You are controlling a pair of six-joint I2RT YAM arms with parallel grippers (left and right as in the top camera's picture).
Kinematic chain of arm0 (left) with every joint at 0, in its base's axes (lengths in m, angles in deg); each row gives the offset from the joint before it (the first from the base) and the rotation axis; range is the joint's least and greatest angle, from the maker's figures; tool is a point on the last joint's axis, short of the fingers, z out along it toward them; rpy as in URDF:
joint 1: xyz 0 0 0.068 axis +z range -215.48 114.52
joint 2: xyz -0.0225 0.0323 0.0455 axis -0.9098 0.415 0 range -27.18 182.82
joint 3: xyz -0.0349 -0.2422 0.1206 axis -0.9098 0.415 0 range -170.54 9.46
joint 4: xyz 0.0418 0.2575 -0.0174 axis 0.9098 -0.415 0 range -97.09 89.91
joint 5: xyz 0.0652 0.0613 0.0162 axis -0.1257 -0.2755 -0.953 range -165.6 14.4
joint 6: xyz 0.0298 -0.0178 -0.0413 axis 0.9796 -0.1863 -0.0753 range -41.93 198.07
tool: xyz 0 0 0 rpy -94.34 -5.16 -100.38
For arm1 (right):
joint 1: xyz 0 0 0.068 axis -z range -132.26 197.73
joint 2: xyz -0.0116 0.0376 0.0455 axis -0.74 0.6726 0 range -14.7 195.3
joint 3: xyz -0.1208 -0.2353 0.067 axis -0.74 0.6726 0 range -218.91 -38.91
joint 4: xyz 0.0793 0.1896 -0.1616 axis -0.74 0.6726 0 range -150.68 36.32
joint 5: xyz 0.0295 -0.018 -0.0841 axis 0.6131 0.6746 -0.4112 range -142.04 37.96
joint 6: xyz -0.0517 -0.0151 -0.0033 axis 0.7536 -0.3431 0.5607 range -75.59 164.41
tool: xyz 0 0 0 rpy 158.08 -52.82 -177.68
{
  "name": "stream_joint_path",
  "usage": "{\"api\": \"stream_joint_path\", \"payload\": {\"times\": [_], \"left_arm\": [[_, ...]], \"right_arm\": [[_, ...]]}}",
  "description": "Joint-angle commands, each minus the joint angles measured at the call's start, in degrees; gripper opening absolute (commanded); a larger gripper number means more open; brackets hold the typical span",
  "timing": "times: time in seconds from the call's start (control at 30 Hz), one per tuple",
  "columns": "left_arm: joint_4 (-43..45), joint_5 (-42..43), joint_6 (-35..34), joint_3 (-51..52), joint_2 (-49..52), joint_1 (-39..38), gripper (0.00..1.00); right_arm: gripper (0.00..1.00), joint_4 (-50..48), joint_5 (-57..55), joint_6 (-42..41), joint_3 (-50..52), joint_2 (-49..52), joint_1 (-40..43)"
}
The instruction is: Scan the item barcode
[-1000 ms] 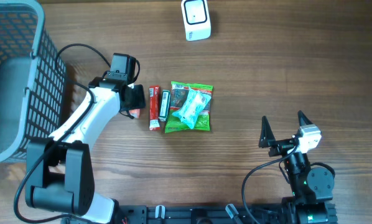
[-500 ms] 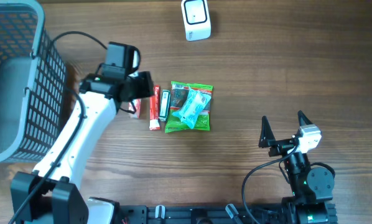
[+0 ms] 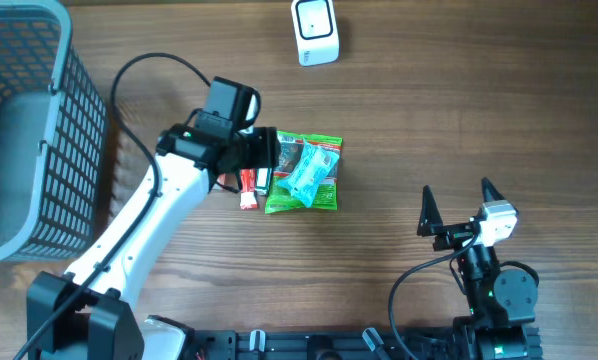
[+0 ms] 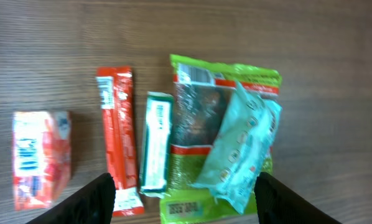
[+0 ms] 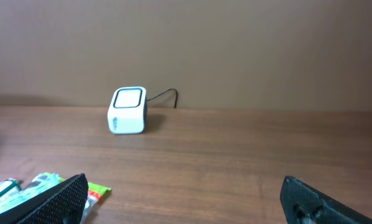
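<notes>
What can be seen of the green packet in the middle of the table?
The green packet is a flat, glossy plastic pouch: green border, dark printed panel, pale label near each short end. It lies flat on the wooden table. A crumpled light blue wrapper lies on top of it, and a slim white and green stick rests against one long edge. The left end effector hangs above it, open; no contact shows.

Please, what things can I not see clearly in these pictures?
Overhead: the left arm hides most of the orange packet and part of the red stick.
Left wrist: all print is blurred.
Right wrist: the face of the white scanner is too small to read.
</notes>
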Motion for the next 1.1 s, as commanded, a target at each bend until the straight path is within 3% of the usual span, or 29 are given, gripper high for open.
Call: {"api": "stream_joint_path", "payload": {"times": [0.0,0.27,0.4,0.53,0.57,0.6,0.77,0.93,1.07], "left_arm": [[0.3,0.5,-1.3,0.7,0.5,2.8,0.73],[2.4,0.5,-1.6,0.7,0.1,9.0,0.77],[0.4,0.5,-1.6,0.7,-2.2,14.1,0.75],[-0.4,0.5,-1.5,0.7,-4.3,19.0,0.79],[-0.9,0.5,-1.6,0.7,-4.3,19.8,0.83],[-1.4,0.5,-1.6,0.7,-4.3,20.3,1.0],[-3.9,0.5,-1.6,0.7,-4.3,20.9,1.0],[-3.9,0.5,-1.6,0.7,-4.3,20.9,1.0],[-3.9,0.5,-1.6,0.7,-4.3,20.9,1.0]], "right_arm": [[1.0,0.7,-0.1,0.1,0.0,-0.3,-0.3],[1.0,0.0,4.1,-28.8,0.0,-0.3,-0.3],[1.0,0.7,6.1,-28.5,-1.8,0.0,-0.3],[1.0,2.2,7.0,-26.2,-11.1,4.0,-0.3],[1.0,3.4,7.2,-26.3,-14.1,5.9,-0.3],[1.0,4.7,7.9,-26.2,-16.9,8.1,-0.3],[1.0,20.0,17.8,-21.1,-35.5,27.6,-0.3],[1.0,37.7,19.1,-18.4,-53.7,47.5,-0.4],[1.0,37.9,22.5,-24.8,-58.1,58.1,-0.4]]}}
